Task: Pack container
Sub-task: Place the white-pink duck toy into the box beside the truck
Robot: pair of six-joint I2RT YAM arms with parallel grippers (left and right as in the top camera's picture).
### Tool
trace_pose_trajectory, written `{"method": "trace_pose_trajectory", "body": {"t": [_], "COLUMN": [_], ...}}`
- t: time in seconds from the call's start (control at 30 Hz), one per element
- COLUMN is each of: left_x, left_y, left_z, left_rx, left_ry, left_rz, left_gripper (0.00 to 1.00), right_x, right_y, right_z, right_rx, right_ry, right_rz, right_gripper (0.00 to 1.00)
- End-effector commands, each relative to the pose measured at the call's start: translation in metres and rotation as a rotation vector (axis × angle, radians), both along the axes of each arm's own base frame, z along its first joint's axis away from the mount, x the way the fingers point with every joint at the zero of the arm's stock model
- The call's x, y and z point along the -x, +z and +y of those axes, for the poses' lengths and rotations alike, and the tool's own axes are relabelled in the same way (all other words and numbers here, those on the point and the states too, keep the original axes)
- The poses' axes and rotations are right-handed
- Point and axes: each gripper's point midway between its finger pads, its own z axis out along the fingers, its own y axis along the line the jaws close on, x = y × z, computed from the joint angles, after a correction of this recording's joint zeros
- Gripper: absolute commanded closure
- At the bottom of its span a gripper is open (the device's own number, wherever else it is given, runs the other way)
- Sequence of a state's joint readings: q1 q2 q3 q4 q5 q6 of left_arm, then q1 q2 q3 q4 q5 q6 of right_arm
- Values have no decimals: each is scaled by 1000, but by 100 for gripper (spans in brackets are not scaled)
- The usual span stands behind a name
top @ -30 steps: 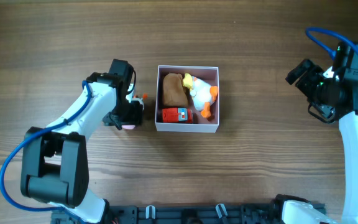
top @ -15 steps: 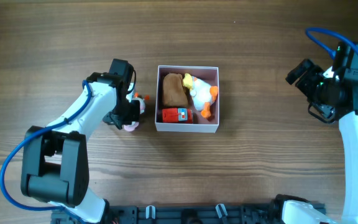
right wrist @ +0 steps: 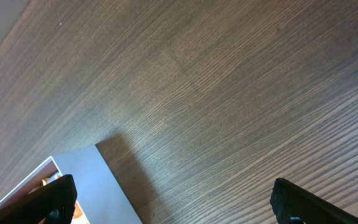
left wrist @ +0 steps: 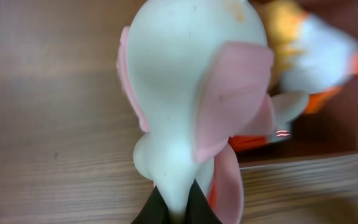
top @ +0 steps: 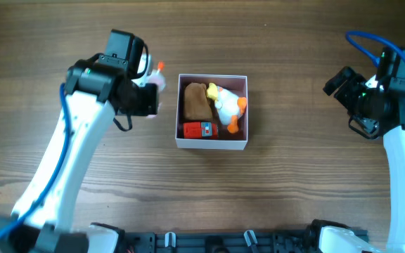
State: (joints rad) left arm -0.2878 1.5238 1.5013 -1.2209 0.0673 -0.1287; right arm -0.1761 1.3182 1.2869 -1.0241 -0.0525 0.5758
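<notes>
The container [top: 212, 144], a square white box with a pink inside, sits mid-table holding a brown toy [top: 196, 100], a white-and-orange duck [top: 227, 105] and a red toy [top: 200, 129]. My left gripper [top: 153, 88] is raised just left of the box's upper left corner, shut on a white-and-pink soft toy [top: 158, 79]. In the left wrist view that toy [left wrist: 191, 93] fills the frame, pinched at its lower end between the black fingertips [left wrist: 151, 208], with the duck [left wrist: 316, 59] behind it. My right gripper [right wrist: 176, 202] hangs open at the far right, nothing between its fingers.
The container's white wall [right wrist: 114, 190] shows at the lower left of the right wrist view, over bare wooden table. A blue cable [top: 371, 39] loops above the right arm. A black rail [top: 209, 242] runs along the table's front edge.
My left gripper closed on the white-and-pink toy beside the box, then lifted it up and toward the box's upper left corner. The right arm has not moved.
</notes>
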Motion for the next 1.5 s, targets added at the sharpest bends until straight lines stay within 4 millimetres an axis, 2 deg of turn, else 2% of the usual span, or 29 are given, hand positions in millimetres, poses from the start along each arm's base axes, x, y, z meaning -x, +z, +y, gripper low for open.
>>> {"method": "trace_pose_trajectory", "body": {"t": [0.0, 0.1, 0.23, 0.47, 0.57, 0.67, 0.77, 1.0, 1.13, 1.27, 1.37, 1.47], "left_x": [10, 19, 27, 11, 10, 13, 23, 40, 38, 29, 31, 31], "left_y": [43, 47, 20, -56, -89, -109, -105, -83, -82, -78, -72, -72], "left_z": [-59, -103, -132, -139, -144, -146, -153, -148, -153, -165, -179, -180], "left_rx": [120, 114, 49, -44, -56, -60, 2, 5, 10, 52, 131, 132], "left_ry": [-278, -540, -776, -813, -825, -829, -840, -847, -854, -863, -882, -885], "left_rz": [-166, -246, -232, -52, 30, 88, 112, 117, 95, 37, 20, 19], "left_gripper": [96, 96, 96, 96, 96, 96, 96, 96, 94, 89, 87, 87], "right_x": [-2, -2, -2, -2, -2, -2, -2, -2, -2, -2, -2, -2], "right_y": [2, 2, 2, 2, 2, 2, 2, 2, 2, 2, 2, 2], "right_z": [1, 1, 1, 1, 1, 1, 1, 1, 1, 1, 1, 1], "right_rx": [-15, -14, -14, -15, -15, -14, -14, -14, -15, -14, -14, -14], "right_ry": [-5, -4, -4, -5, -5, -4, -4, -4, -5, -4, -4, -4], "right_rz": [-9, -9, -9, -9, -9, -9, -9, -9, -9, -9, -9, -9], "right_gripper": [1, 0, 0, 0, 0, 0, 1, 0, 0, 0, 0, 0]}}
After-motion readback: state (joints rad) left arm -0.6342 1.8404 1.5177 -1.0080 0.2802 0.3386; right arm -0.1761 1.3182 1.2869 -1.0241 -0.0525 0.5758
